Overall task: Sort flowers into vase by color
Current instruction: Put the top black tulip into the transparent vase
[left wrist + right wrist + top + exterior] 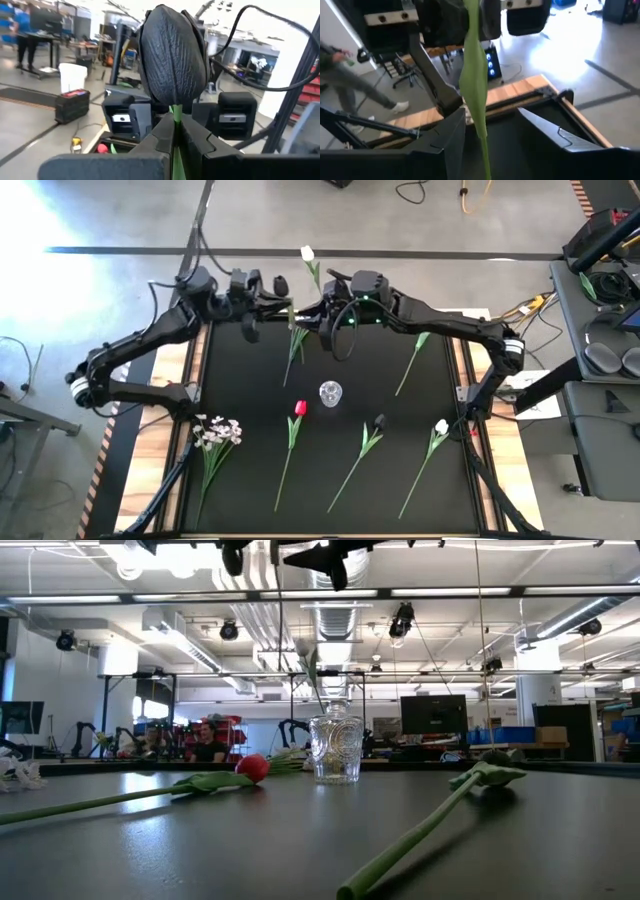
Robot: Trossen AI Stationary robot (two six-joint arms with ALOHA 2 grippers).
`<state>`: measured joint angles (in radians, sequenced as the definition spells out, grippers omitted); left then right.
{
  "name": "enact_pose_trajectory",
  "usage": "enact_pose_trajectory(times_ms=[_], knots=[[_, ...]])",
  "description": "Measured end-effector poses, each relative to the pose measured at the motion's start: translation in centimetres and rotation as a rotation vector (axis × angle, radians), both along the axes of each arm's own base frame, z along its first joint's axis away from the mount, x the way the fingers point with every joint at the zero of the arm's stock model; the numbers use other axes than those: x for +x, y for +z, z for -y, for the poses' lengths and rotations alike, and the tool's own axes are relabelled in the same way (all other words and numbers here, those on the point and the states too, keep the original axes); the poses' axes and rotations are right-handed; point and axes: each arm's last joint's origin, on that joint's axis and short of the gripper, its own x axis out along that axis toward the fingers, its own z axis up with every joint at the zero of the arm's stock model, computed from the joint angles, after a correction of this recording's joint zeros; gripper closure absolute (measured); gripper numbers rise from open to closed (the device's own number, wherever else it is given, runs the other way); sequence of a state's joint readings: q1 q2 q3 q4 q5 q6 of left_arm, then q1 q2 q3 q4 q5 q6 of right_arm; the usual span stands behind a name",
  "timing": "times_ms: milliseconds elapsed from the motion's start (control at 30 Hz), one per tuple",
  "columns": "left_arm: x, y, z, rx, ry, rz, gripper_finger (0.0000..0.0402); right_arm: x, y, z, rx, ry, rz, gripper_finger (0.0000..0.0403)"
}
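Currently my left gripper pinches one black tulip; right gripper spread (stem between). Glass vase stands empty; five flowers lie around.

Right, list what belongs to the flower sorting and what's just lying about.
Job: glass vase; red tulip; white tulip; blossom spray; held dark tulip, clamped in left tool; right tool, open, near its stem.
Lying about: floor cables; side-table clutter.
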<state>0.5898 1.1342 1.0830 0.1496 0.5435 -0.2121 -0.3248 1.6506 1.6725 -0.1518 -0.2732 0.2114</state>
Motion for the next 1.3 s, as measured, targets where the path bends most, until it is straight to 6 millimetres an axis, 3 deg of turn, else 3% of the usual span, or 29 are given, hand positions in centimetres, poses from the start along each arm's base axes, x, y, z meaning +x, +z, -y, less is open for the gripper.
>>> enact_pose_trajectory(times_ms=[300, 567, 767, 1000, 1300], knots=[[2.5, 0.1, -0.3, 0.023, -0.083, -0.021, 0.0402, -0.1, 1.1, -0.2, -0.010, 0.053, 0.011, 0.0267], [2.5, 0.0, -0.3, 0.010, -0.080, -0.022, 0.0388, -0.3, 1.2, -0.3, -0.033, 0.083, 0.010, 0.0384], [1.8, 0.4, 0.1, 0.006, -0.078, -0.033, 0.0356, -1.3, 2.4, -0.6, -0.083, 0.089, 0.035, 0.0389], [0.8, -1.2, 0.6, -0.005, -0.049, -0.098, 0.0317, -3.0, 4.1, -1.1, -0.141, 0.062, 0.051, 0.0390], [-1.2, -5.1, 1.4, -0.029, 0.093, -0.141, 0.0306, -3.5, -0.2, -2.6, -0.107, 0.105, -0.007, 0.0390]])
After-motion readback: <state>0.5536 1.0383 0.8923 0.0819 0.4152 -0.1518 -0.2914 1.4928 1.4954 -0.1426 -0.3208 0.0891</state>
